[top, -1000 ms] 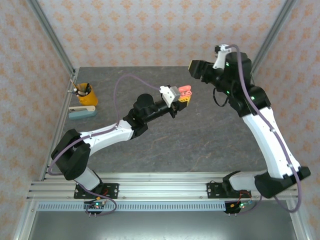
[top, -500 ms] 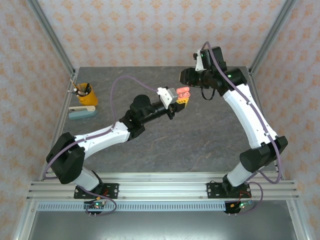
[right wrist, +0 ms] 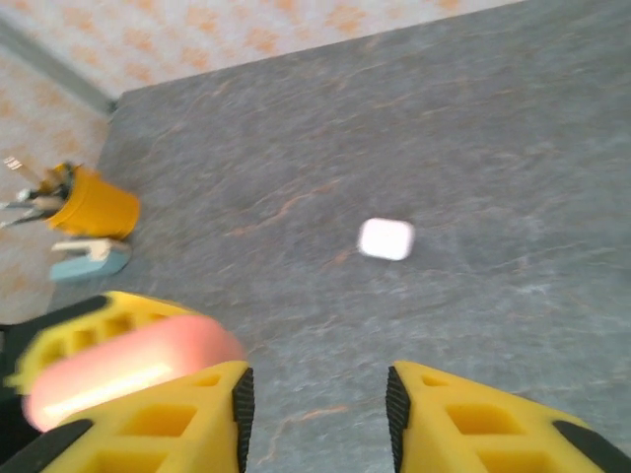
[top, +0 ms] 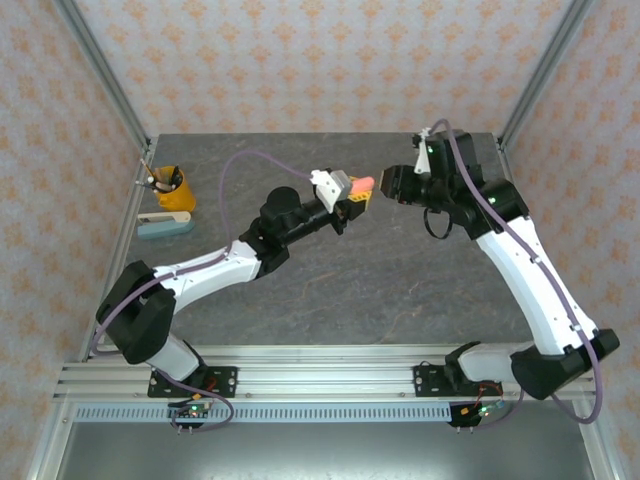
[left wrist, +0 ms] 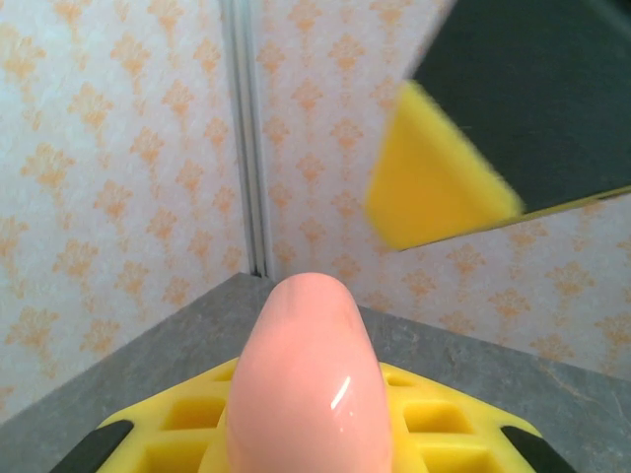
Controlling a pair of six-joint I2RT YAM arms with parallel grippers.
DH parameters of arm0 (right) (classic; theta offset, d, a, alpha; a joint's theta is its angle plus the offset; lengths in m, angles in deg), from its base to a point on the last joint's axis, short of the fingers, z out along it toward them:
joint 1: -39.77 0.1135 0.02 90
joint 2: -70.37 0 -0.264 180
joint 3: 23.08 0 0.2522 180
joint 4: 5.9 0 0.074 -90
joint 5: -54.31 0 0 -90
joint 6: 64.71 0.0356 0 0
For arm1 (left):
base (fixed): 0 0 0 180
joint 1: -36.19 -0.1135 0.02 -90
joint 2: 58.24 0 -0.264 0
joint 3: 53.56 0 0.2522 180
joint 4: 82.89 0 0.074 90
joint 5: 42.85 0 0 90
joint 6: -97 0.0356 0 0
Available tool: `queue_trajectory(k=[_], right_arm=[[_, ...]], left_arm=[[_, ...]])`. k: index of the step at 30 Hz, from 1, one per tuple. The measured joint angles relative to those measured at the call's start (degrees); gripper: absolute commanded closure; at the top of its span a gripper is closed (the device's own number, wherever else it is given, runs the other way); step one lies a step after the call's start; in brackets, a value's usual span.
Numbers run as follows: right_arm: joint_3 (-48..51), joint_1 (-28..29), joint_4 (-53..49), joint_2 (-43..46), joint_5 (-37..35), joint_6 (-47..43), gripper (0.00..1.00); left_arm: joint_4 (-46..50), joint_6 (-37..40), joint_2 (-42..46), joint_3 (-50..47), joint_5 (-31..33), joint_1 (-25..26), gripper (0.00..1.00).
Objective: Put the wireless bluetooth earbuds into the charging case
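Grey table [top: 400, 280], papered walls. Left gripper [top: 357, 193] clamps pink case [top: 361, 183] aloft. Right gripper [top: 383, 186] hangs just beside it, jaws apart, empty. White case [right wrist: 385, 238] lies on table. Risk: a misaligned approach knocks pink case loose.

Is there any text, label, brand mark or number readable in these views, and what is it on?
None can be read.
Pink case: plain glossy shell, no mark visible.
White case: blurred, nothing legible.
Yellow cup and pale blue item beside it: too small to tell.
Wallpaper: ornament pattern only, no lettering.
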Motion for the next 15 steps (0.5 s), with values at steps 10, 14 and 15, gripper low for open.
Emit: queue_trajectory(k=[10,14,15], right_arm=[[18.6,-4.6,6.0,2.4,-7.1,10.3,0.56],[23.3,-4.6,7.9,2.4,-7.9,12.7,0.55],[24.0,-4.6,8.5,2.4,-8.1,13.2,0.54]], left_arm=[[20.5,-18.0,-11.7,9.1,0.2,-0.7,1.00],[28.5,-25.4,-17.4,11.3,-0.7,-0.7,1.00],[29.9,-27.1,-19.1,11.6,-1.1,-0.7,1.00]])
